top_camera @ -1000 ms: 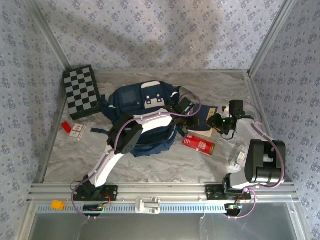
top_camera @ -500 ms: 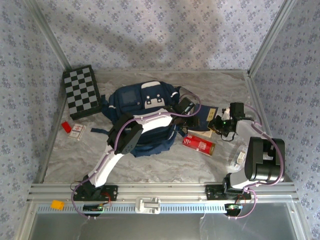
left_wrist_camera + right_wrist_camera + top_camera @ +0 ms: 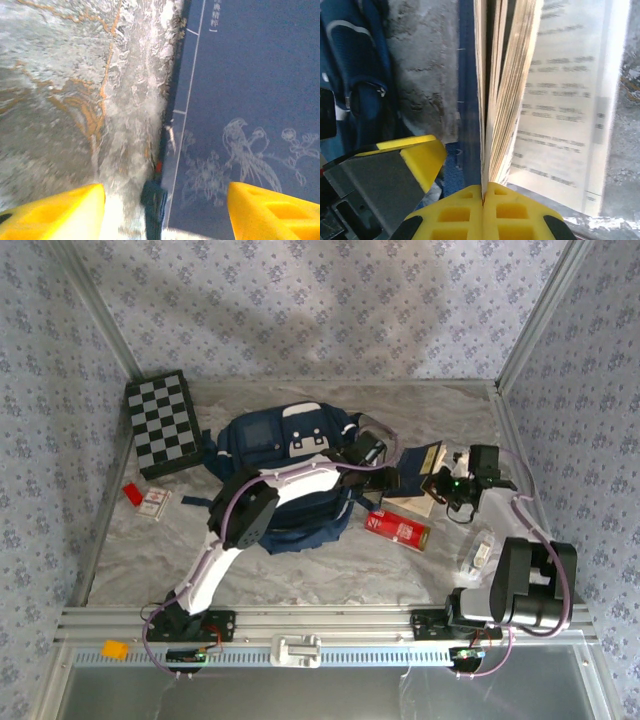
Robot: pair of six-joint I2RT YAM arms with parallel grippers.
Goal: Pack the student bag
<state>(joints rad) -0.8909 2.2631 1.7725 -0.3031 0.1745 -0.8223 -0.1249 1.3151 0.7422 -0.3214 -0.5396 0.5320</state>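
Lying centre-frame, student bag looks floppy — grasp its rim; left gripper gapes empty, right gripper pinches book pages.

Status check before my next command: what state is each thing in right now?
book: open, pages fanned upward.
left fingers: open, straddling the book's cover edge, holding nothing.
right fingers: shut on a few of the book's pages.
student bag: lying flat on the table; zip cannot be told.
red box: lying flat beside the bag.
chessboard: lying flat near the left wall.
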